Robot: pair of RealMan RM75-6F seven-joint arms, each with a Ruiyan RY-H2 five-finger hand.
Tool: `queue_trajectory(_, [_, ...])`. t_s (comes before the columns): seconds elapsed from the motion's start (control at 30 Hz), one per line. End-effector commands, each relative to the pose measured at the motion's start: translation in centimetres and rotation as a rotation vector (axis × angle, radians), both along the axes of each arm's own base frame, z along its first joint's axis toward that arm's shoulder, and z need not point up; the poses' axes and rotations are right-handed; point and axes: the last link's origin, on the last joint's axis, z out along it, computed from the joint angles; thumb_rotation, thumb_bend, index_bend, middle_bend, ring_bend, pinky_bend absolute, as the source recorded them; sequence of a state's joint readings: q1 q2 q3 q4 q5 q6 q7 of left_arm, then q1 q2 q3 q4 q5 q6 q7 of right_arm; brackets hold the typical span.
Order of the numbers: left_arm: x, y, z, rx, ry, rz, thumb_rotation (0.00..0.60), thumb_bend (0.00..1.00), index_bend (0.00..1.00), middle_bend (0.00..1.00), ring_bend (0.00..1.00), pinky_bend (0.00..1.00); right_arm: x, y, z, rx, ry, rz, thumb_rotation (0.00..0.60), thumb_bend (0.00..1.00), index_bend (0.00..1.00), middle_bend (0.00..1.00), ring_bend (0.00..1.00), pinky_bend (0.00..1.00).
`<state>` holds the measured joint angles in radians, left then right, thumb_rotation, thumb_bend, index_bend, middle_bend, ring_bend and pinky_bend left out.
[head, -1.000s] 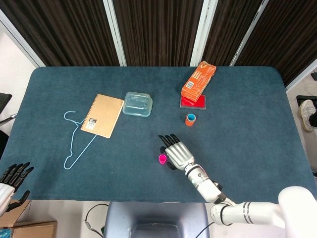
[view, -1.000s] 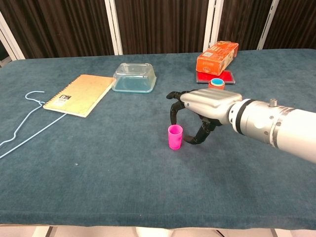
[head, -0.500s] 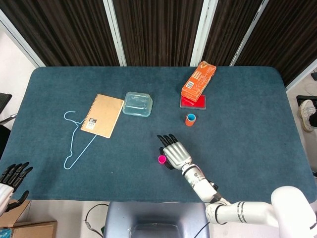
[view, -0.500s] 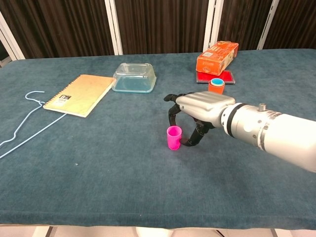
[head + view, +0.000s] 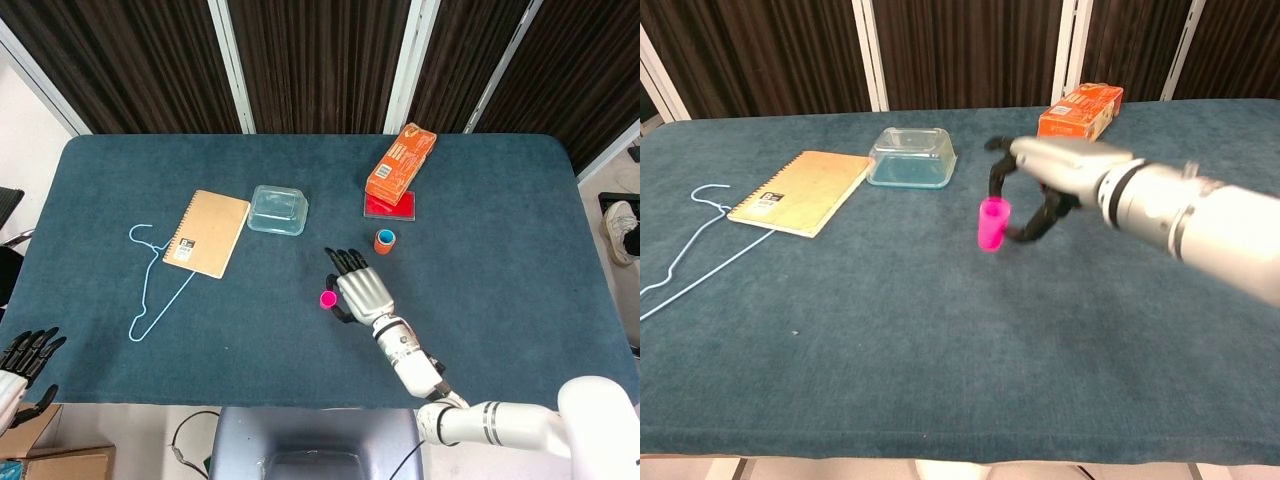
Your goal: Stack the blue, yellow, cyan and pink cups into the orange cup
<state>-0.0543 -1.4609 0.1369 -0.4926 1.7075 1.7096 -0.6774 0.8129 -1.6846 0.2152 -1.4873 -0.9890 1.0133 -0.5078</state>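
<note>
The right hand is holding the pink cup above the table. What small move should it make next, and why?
Probably carry the pink cup toward the orange cup, away from the robot and slightly to its right. The right hand holds the cup clear of the table, and the lift is still under way. In the head view the orange cup stands in front of the red pad, with another cup already nested inside.

From the chest view I can't see the orange cup (image 5: pixel 385 241): my right hand (image 5: pixel 1045 175) and its forearm cover it, along with the red pad under the orange box (image 5: pixel 1081 110). The pink cup (image 5: pixel 992 223) beside that hand is motion-blurred, so I can't tell exactly how the fingers meet it. In the head view my left hand (image 5: pixel 24 360) is cut off at the frame's lower left corner, well away from the blue hanger (image 5: pixel 155 284).
</note>
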Motion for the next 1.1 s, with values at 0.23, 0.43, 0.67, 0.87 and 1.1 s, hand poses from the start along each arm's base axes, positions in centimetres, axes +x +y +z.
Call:
queue_trajectory(0.23, [0.0, 0.0, -0.4, -0.008, 0.01, -0.001, 0.6, 0.43, 0.0, 0.0, 0.0, 0.08, -2.6, -6.9, 5.9, -0.304, 0.042, -0.131, 0.6, 0.46, 0.62, 0.04, 0.0, 0.16])
queue_trajectory(0.43, [0.0, 0.2, -0.7, -0.016, 0.016, 0.001, 0.6, 0.43, 0.0, 0.0, 0.0, 0.08, -5.7, -9.2, 7.1, -0.339, 0.064, -0.253, 0.6, 0.46, 0.62, 0.04, 0.0, 0.16])
queue_trajectory(0.67, [0.0, 0.4, -0.9, -0.021, 0.023, 0.005, 0.6, 0.43, 0.0, 0.0, 0.0, 0.08, -6.7, -9.8, 6.3, -0.311, 0.07, -0.287, 0.6, 0.46, 0.62, 0.04, 0.0, 0.16])
queue_trajectory(0.87, [0.0, 0.4, -0.9, -0.021, 0.023, 0.005, 0.6, 0.43, 0.0, 0.0, 0.0, 0.08, -6.6, -9.7, 5.5, -0.301, 0.075, -0.279, 0.6, 0.46, 0.62, 0.04, 0.0, 0.16])
queue_trajectory(1.1, [0.0, 0.4, -0.8, -0.019, 0.02, 0.006, 0.6, 0.43, 0.0, 0.0, 0.0, 0.08, -6.5, -9.7, 4.7, -0.281, 0.074, -0.286, 0.6, 0.46, 0.62, 0.04, 0.0, 0.16])
